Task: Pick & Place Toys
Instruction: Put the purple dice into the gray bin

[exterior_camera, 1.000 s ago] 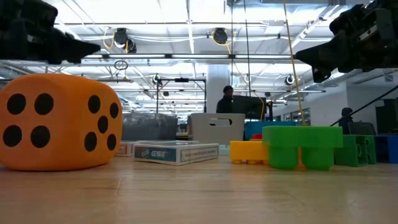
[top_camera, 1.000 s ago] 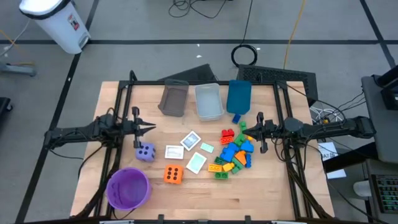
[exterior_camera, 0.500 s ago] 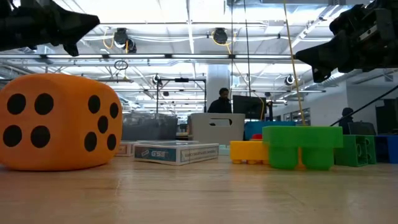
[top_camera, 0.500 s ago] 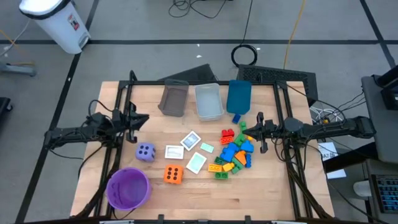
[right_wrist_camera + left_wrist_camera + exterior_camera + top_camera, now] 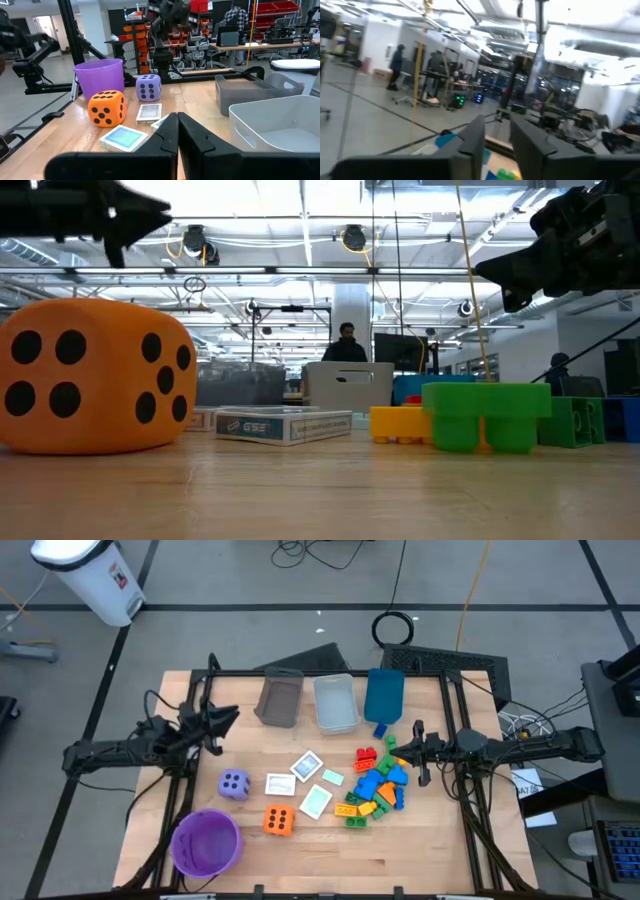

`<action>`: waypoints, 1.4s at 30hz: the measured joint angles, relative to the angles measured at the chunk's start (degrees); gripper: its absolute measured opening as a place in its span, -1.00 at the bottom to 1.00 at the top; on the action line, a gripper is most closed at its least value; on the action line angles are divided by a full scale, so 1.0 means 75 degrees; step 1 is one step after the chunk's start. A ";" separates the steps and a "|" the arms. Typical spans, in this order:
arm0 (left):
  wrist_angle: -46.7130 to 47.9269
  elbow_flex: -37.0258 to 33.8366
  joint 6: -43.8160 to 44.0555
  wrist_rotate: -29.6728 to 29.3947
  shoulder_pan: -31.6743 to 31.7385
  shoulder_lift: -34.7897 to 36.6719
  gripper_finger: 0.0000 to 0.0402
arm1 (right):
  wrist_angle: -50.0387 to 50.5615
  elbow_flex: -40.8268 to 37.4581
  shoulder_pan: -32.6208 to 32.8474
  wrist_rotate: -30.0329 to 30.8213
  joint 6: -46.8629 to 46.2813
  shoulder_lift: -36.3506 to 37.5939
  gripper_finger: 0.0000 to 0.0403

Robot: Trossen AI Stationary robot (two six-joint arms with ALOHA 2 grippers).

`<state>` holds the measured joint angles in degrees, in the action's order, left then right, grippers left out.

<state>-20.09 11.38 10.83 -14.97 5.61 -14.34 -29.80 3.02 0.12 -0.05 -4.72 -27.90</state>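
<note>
From above, you see a wooden bench (image 5: pixel 330 850) with both arms held over it and no toy in either gripper. Your left gripper (image 5: pixel 226 718) hangs above the bench's left side, near the grey bin (image 5: pixel 279 698), and its fingers stand slightly apart with a narrow gap between them. Your right gripper (image 5: pixel 393 747) waits at the right, just beside the pile of bricks (image 5: pixel 375 785), with its fingers closed on nothing.

The toys lie in the middle of the bench. The purple die (image 5: pixel 234 784) sits nearest your left gripper, with the orange die (image 5: pixel 279 821) a little closer to the front edge and the purple bowl (image 5: pixel 206 843) at the front left corner. Between the dice and the bricks, several flat cards (image 5: pixel 305 780) lie scattered. Along the back edge, the grey bin, a clear bin (image 5: pixel 336 702) and a blue bin (image 5: pixel 384 694) stand side by side.

The dice look light and perhaps soft, so they may squash a little; take one across two opposite flat faces, not across a corner. The cards look thin and slippery, lying flat on the wood, so they will likely be hard to lift; pinch one at an edge. The bricks look hard, light and smooth; grip one across its straight sides, and start with a piece at the outside of the pile.
</note>
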 joint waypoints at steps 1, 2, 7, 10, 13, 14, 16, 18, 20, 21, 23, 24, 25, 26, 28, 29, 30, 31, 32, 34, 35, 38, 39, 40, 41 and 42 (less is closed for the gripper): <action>0.0203 0.0290 0.0006 0.0117 0.0000 -0.0299 -0.30 | 0.0002 0.0001 -0.0003 0.0000 0.0001 0.0000 -1.00; 0.0524 0.0620 0.0006 0.0234 0.0000 -0.0600 -0.21 | 0.0003 -0.0001 0.0000 0.0000 0.0001 0.0000 -1.00; 0.3019 0.2524 -0.0228 0.1413 -0.0007 -0.2401 0.19 | 0.0003 0.0000 -0.0001 0.0000 0.0001 0.0003 -1.00; 0.4570 0.3643 -0.0468 0.2374 -0.0071 -0.3449 0.33 | 0.0003 0.0001 0.0000 0.0000 0.0001 0.0001 -1.00; 0.6280 0.4561 -0.0605 0.2898 -0.0148 -0.4287 0.39 | 0.0003 0.0001 0.0000 0.0000 -0.0039 0.0000 -1.00; 0.6807 0.4814 -0.0440 0.2901 -0.0180 -0.4510 0.40 | 0.0003 0.0001 0.0000 0.0000 -0.0072 0.0000 -1.00; 0.7949 0.5203 0.0051 0.2845 -0.0223 -0.4890 0.40 | 0.0000 0.0001 0.0000 0.0000 -0.0074 0.0003 -1.00; 0.9153 0.5497 0.0506 0.2796 -0.0270 -0.5189 0.41 | 0.0003 0.0001 0.0000 0.0000 -0.0074 0.0000 -1.00; 1.0555 0.5721 0.0876 0.2810 -0.0283 -0.5397 0.41 | 0.0002 0.0001 -0.0001 0.0000 -0.0077 0.0001 -1.00; 1.1160 0.5789 0.1164 0.2837 -0.0283 -0.5465 0.41 | 0.0003 0.0000 -0.0002 0.0000 -0.0077 0.0000 -1.00; 1.2008 0.5811 0.2046 0.3036 -0.0290 -0.5507 0.41 | 0.0000 -0.0001 0.0000 0.0000 -0.0077 0.0003 -1.00; 1.2260 0.5789 0.2578 0.3184 -0.0328 -0.5507 0.41 | 0.0003 0.0001 0.0000 0.0000 -0.0077 0.0000 -1.00; 1.2438 0.5753 0.3132 0.3321 -0.0383 -0.5480 0.41 | 0.0003 0.0001 -0.0003 0.0000 -0.0077 0.0000 -1.00; 1.2512 0.5725 0.3673 0.3409 -0.0467 -0.5456 0.41 | 0.0000 0.0001 -0.0002 0.0000 -0.0077 0.0000 -1.00; 1.2522 0.5658 0.4501 0.3415 -0.0711 -0.5437 0.41 | 0.0001 0.0001 -0.0002 0.0000 -0.0077 0.0003 -1.00; 1.2520 0.5632 0.4815 0.3402 -0.0846 -0.5440 0.41 | 0.0003 0.0000 -0.0002 0.0000 -0.0077 0.0001 -1.00; 1.2526 0.5590 0.5097 0.3401 -0.0996 -0.5440 0.41 | 0.0003 -0.0001 0.0000 0.0000 -0.0079 0.0000 -1.00; 1.2525 0.5541 0.5396 0.3397 -0.1134 -0.5445 0.41 | 0.0001 0.0000 -0.0001 0.0000 -0.0080 0.0003 -1.00; 1.2525 0.5479 0.5706 0.3381 -0.1261 -0.5464 0.41 | 0.0002 0.0000 0.0000 0.0000 -0.0080 0.0003 -1.00; 1.2534 0.5319 0.6392 0.3136 -0.1520 -0.5489 0.41 | 0.0003 0.0001 -0.0002 -0.0003 -0.0080 0.0000 -1.00; 1.2522 0.5212 0.6715 0.2980 -0.1636 -0.5492 0.41 | 0.0000 0.0001 0.0000 0.0000 -0.0083 0.0003 -1.00; 1.2288 0.4798 0.7457 0.2821 -0.1945 -0.5488 0.41 | 0.0006 0.0001 0.0000 0.0000 -0.0080 0.0000 -1.00; 1.2095 0.4626 0.7642 0.2855 -0.2030 -0.5492 0.41 | 0.0000 0.0001 0.0000 0.0000 -0.0083 0.0003 -1.00; 1.1865 0.4462 0.7783 0.2900 -0.2111 -0.5491 0.41 | 0.0003 0.0000 -0.0001 -0.0001 -0.0080 0.0003 -1.00; 1.1608 0.4301 0.7853 0.2925 -0.2171 -0.5488 0.41 | 0.0003 -0.0001 -0.0003 0.0000 -0.0083 0.0001 -1.00; 1.1376 0.4155 0.7863 0.2908 -0.2227 -0.5489 0.41 | 0.0003 -0.0001 -0.0003 0.0000 -0.0083 0.0000 -1.00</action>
<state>65.23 42.54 69.81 6.84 -11.09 -55.51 -29.78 3.01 0.10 -0.05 -5.34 -27.90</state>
